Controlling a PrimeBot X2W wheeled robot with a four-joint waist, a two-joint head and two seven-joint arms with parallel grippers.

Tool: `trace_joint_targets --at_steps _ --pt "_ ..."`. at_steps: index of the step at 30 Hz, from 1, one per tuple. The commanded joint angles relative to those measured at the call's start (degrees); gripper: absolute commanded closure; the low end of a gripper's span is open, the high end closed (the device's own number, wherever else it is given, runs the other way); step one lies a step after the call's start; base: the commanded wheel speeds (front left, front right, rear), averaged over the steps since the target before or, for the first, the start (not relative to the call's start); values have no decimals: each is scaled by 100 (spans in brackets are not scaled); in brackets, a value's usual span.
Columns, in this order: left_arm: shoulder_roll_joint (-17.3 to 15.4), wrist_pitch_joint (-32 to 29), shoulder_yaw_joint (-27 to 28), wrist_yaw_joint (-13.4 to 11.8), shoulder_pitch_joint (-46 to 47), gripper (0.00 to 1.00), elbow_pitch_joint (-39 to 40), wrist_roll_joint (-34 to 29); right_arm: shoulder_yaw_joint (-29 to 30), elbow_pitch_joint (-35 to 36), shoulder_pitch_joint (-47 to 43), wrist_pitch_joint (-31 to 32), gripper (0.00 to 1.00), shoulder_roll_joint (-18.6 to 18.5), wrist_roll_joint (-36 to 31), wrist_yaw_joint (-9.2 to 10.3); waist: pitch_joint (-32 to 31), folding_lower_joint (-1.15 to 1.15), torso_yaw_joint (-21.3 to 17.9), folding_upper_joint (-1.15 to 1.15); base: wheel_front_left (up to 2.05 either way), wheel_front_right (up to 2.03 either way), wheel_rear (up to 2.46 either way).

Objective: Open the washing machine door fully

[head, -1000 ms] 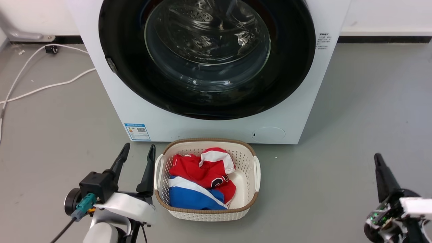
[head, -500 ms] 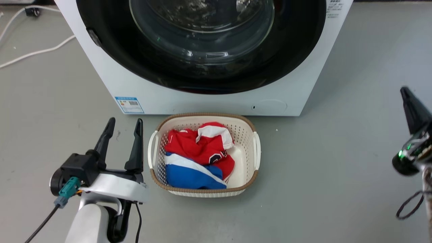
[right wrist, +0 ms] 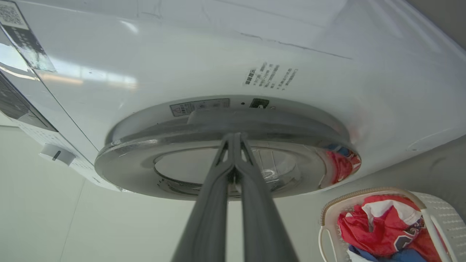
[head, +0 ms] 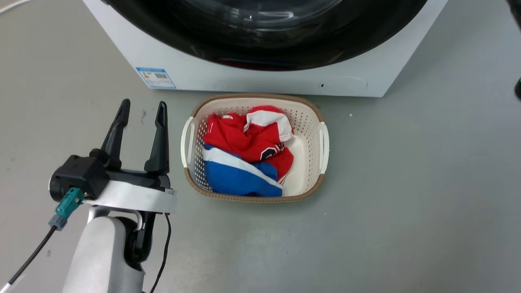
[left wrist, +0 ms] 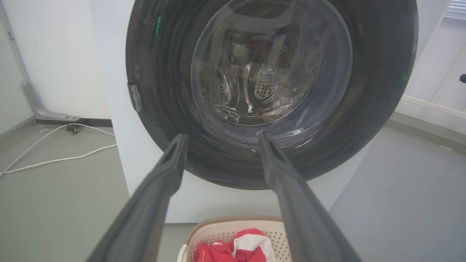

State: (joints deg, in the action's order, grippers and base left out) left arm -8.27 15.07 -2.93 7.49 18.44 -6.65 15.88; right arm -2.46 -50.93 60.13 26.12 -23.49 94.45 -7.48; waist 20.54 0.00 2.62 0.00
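Since then, the right gripper (right wrist: pixel 234 136) has risen toward the washing machine door (right wrist: pixel 127 164).

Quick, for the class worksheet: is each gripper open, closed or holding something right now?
Left gripper: jaws open, holding nothing.
Right gripper: jaws closed, holding nothing, pointing at the washing machine door.

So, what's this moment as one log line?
washing machine door: ajar | left gripper: open, by laundry basket | right gripper: shut, pointing at door rim
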Motion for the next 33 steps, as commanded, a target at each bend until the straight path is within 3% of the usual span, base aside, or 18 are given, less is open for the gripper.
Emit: trace_joint_targets --at_steps 1,9,19,24,33 --pt "8 13 8 1 112 0 50 9 -93 -104 262 74 100 -47 -82 -2 186 0 92 0 0 0 0" --pt "56 13 -9 1 330 0 264 7 -538 -526 1361 318 100 -89 -476 -2 640 0 211 0 0 0 0" --pt "30 13 -24 1 569 0 435 9 -911 -1030 2411 395 100 183 -927 -2 1080 0 295 0 0 0 0" --pt "18 13 -42 1 590 0 448 -21 -938 -1152 2593 438 100 275 -977 -2 1146 0 305 0 0 0 0" --pt "1 13 -26 1 545 0 394 -49 -990 -1138 2367 1071 100 319 -875 -2 1039 0 205 0 0 0 0"
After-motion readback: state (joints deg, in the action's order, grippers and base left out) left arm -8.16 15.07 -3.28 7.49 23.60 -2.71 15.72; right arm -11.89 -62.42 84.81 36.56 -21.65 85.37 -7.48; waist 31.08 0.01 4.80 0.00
